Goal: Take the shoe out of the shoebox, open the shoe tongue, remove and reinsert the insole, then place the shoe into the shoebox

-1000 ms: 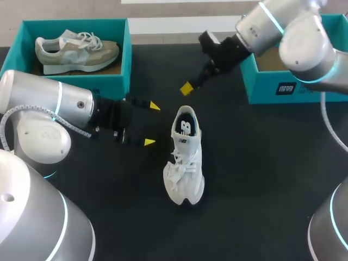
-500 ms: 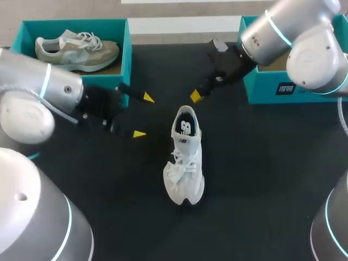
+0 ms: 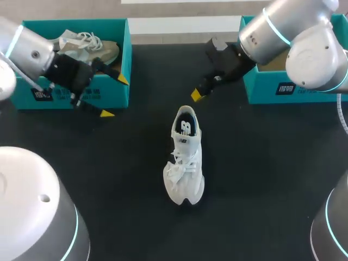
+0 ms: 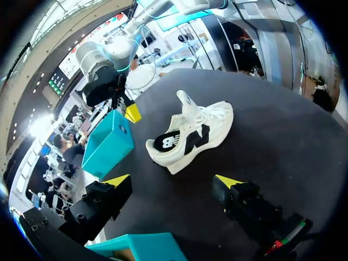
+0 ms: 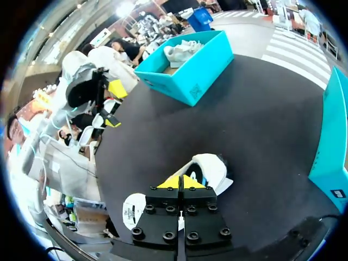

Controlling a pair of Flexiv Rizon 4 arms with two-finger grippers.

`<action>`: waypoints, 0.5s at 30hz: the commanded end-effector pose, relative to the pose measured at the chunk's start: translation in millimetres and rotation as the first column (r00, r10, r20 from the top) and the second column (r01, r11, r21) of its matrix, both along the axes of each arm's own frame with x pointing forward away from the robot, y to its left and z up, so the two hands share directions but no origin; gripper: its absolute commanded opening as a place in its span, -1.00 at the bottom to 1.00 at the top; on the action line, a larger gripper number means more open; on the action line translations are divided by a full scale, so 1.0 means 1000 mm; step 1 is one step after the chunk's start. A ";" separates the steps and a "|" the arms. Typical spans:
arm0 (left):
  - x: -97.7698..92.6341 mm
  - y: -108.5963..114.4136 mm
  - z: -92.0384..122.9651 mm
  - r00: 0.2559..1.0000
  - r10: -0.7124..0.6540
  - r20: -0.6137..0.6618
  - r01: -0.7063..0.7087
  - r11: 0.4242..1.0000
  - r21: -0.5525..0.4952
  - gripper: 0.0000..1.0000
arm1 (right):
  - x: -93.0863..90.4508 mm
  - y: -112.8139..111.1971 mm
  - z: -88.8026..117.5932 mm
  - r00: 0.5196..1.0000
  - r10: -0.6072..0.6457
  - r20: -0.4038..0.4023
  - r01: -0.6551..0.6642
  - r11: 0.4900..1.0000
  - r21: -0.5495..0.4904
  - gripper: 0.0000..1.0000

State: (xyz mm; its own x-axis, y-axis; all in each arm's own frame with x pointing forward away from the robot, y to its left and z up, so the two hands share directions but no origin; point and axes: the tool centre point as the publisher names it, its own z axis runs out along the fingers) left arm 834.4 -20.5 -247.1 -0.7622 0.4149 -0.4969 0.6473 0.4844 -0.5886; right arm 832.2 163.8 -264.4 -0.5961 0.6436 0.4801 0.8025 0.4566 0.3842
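Waiting between grasps, by the look of it: the white shoe point(image 3: 185, 157) is already out and standing on its sole in the middle of the worktop point(image 3: 261, 163). Its toe is pointing toward the robot, its heel opening is facing away, and a dark insole is showing inside. The step in hand is probably taking out the insole. Neither tool is touching the shoe.

The left arm is coming in from the left and hanging over the front corner of the left shoebox point(image 3: 76, 22), which is holding a second, grey-green shoe point(image 3: 76, 43). The left tool point(image 3: 115, 97) is spread wide and gripping nothing, fingers pointing across toward the white shoe but well apart from it.

The right arm is reaching in past the right shoebox point(image 3: 283, 87), angled down. The right tool point(image 3: 197, 95) is hovering just beyond the heel with its yellow tips pressed together and nothing between them.

The next move is likely calling for the right tool alone to reach into the heel opening for the insole. For that, the left tool is staying back by the left shoebox and the right tool is needing to go down to the shoe. Risk: the light shoe tipping or sliding if it is pulled one-handed.
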 end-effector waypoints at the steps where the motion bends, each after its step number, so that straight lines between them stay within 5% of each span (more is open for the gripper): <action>1: -0.008 0.011 0.008 1.000 0.007 0.008 -0.007 1.000 -0.001 1.00 | 0.002 0.020 -0.028 0.948 -0.306 0.088 0.317 0.933 -0.170 -1.00; 9: -0.008 0.011 0.008 1.000 0.007 0.008 -0.007 1.000 -0.001 1.00 | -0.004 0.027 -0.066 0.776 -0.598 0.201 0.631 0.743 -0.223 -1.00; 15: -0.008 0.011 0.008 1.000 0.007 0.008 -0.007 1.000 -0.001 1.00 | -0.008 0.028 -0.066 0.764 -0.610 0.210 0.645 0.730 -0.227 -1.00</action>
